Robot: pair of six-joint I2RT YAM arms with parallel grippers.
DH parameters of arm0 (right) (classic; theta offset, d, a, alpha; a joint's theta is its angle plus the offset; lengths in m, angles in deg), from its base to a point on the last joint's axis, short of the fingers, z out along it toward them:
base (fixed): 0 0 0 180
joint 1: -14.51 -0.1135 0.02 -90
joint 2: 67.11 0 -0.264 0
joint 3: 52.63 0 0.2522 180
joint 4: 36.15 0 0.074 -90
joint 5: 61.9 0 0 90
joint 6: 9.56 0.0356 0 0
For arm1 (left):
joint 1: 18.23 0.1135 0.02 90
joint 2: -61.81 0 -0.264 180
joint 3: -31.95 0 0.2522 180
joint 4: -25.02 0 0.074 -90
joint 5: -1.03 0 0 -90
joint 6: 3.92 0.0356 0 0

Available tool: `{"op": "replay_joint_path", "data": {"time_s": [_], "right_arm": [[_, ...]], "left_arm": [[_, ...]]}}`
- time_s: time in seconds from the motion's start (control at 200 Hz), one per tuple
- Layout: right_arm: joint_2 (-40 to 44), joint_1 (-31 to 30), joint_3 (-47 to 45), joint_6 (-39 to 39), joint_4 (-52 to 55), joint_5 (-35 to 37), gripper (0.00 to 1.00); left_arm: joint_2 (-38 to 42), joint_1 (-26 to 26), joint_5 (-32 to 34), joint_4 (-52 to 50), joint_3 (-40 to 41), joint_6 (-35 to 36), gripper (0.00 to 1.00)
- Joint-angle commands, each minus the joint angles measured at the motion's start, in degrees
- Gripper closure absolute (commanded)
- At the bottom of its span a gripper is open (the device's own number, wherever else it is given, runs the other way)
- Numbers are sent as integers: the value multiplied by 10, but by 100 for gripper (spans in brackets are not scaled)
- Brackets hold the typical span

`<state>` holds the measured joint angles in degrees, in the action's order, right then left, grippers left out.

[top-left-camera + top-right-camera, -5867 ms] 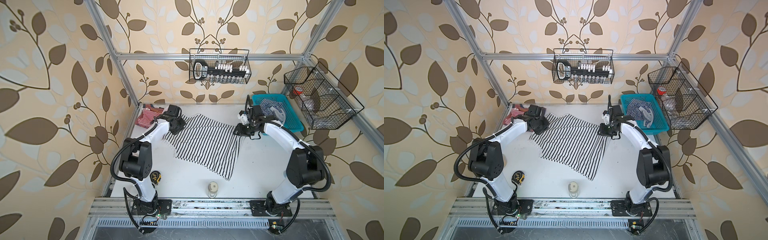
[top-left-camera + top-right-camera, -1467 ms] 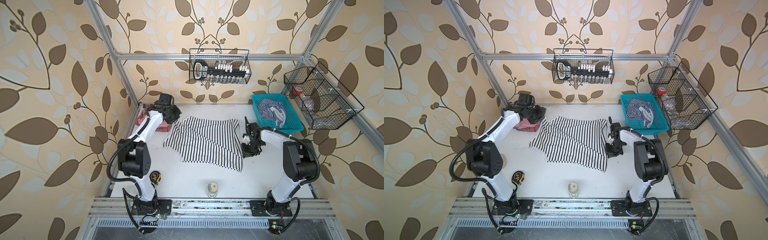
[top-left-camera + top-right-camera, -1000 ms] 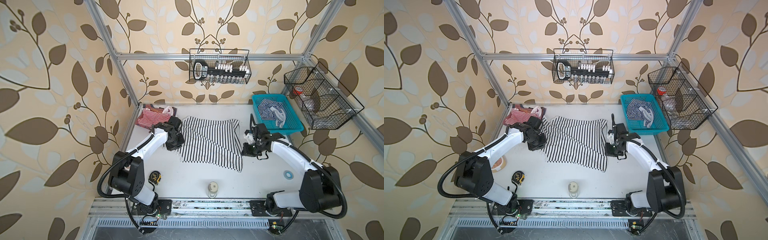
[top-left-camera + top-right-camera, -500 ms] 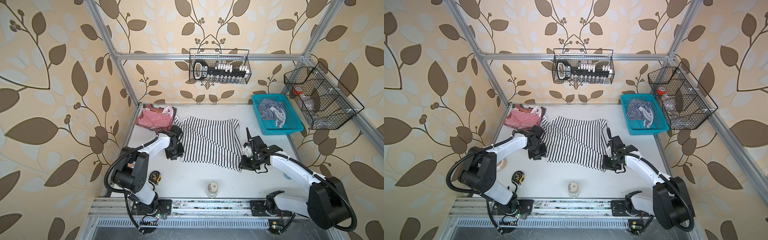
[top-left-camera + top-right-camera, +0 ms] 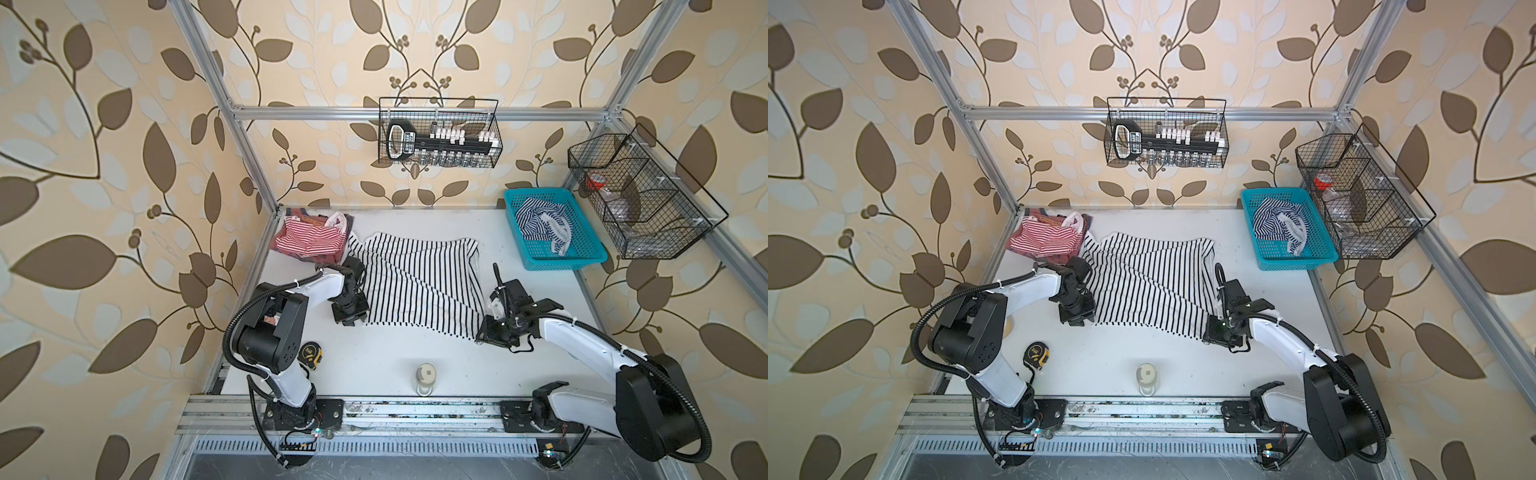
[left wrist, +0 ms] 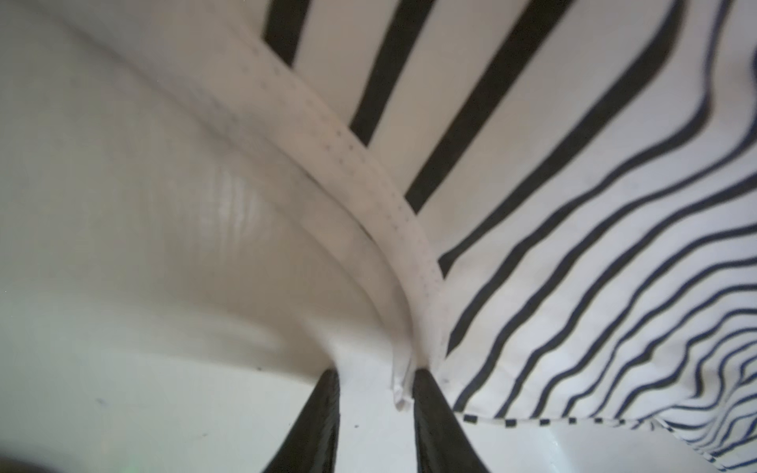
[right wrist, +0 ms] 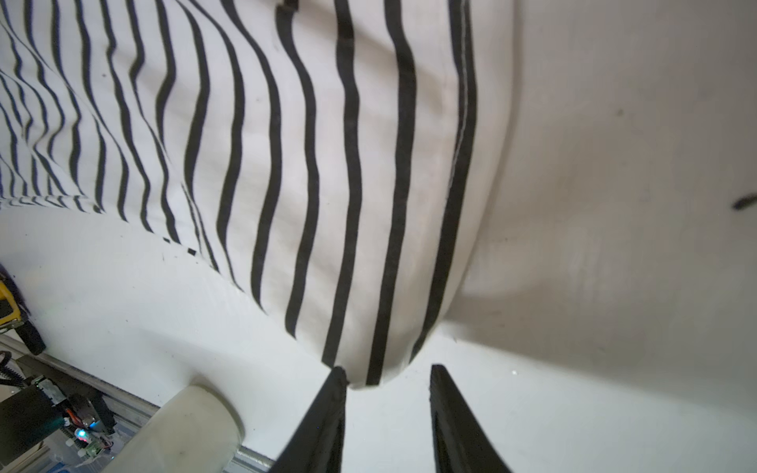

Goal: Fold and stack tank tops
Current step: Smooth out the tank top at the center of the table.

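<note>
White tabletop, leafy walls: we saw the black-striped tank top lying spread at centre, its near corners at the parted jaws of left gripper and right gripper. We judged folding next: close on both corners.

My left end effector and right end effector are black. The tank top between them is white with black stripes, on a white counter. Far left, a red-and-white striped top; far right, a navy-and-white striped top in a turquoise basket
</note>
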<state>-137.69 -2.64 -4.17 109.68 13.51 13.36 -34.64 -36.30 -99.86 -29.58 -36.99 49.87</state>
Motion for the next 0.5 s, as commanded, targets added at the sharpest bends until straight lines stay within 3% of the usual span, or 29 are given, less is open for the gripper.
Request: {"op": "replay_joint_path", "data": {"time_s": [0.0, 0.125, 0.2, 0.33, 0.41, 0.495], "right_arm": [[-8, -3, -19, 12, -20, 5, 63], [-30, -4, -27, 18, -40, -2, 64], [-38, -4, -30, 17, -43, -1, 66], [-48, -4, -21, 12, -40, -2, 82], [-52, -4, -4, 3, -28, 2, 94], [-55, -4, 26, -19, 2, 20, 100]], "left_arm": [[-24, -6, -18, 18, 20, -6, 70], [-25, -6, -19, 20, 32, -5, 74], [-24, -6, -18, 19, 38, -4, 82], [-14, -7, -20, 20, 46, -7, 100], [-2, -8, -22, 19, 50, -11, 100], [19, -10, -24, 16, 57, -17, 100]]}}
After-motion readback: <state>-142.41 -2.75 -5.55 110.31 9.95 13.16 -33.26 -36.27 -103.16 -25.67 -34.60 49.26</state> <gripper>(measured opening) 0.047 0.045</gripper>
